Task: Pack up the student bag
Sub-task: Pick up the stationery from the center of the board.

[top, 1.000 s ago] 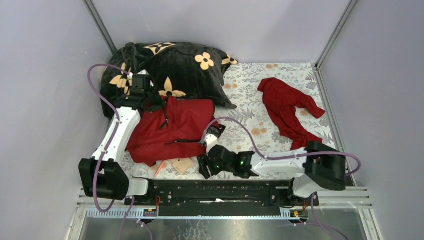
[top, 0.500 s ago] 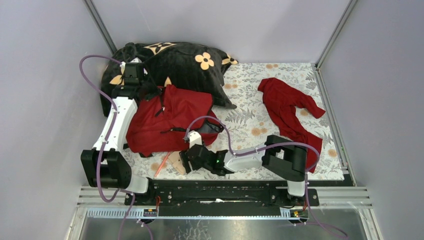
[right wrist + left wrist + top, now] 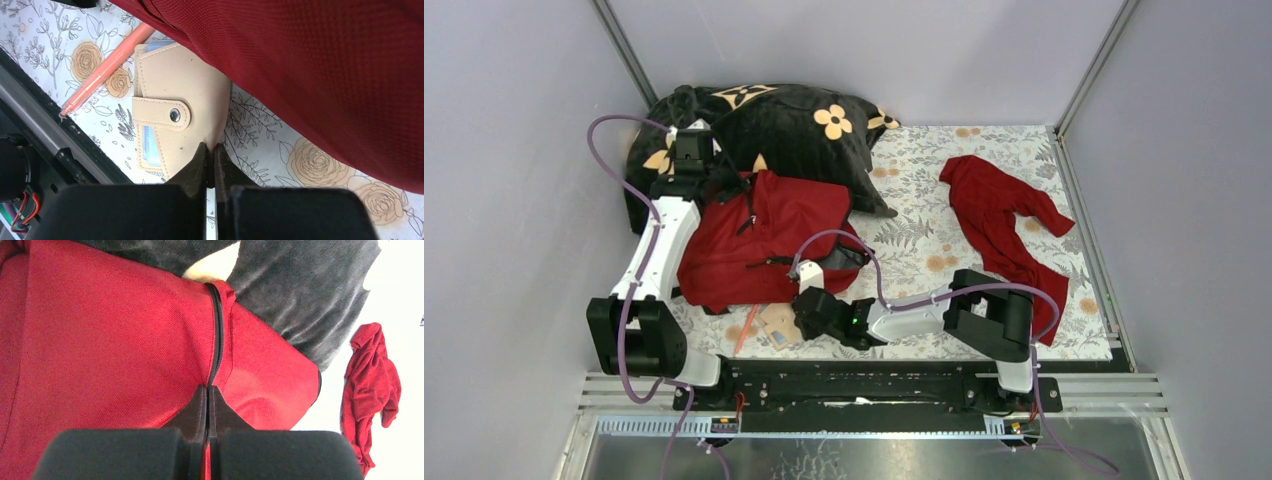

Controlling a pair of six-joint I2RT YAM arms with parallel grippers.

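The student bag [image 3: 764, 240] is a dark-red backpack lying on the flowered cloth at the centre left; it also fills the left wrist view [image 3: 100, 340]. My left gripper [image 3: 727, 186] is at its far top edge, shut on the black zipper line [image 3: 216, 330], fingertips pinched together [image 3: 207, 388]. A tan wallet [image 3: 175, 115] with a snap strap lies by the bag's near edge [image 3: 776, 325]. My right gripper [image 3: 788, 318] is shut on the wallet's corner [image 3: 210, 146]. An orange pen [image 3: 107, 65] lies beside the wallet, partly under the bag.
A black plush blanket with orange flowers [image 3: 774, 130] sits behind the bag. A limp red garment [image 3: 999, 215] lies at the right. The black rail [image 3: 874, 380] runs along the near edge, close to the wallet.
My right gripper has swung left from beside the bag to the wallet and closed on its corner. My left gripper pulled the bag's top edge back, then held still.
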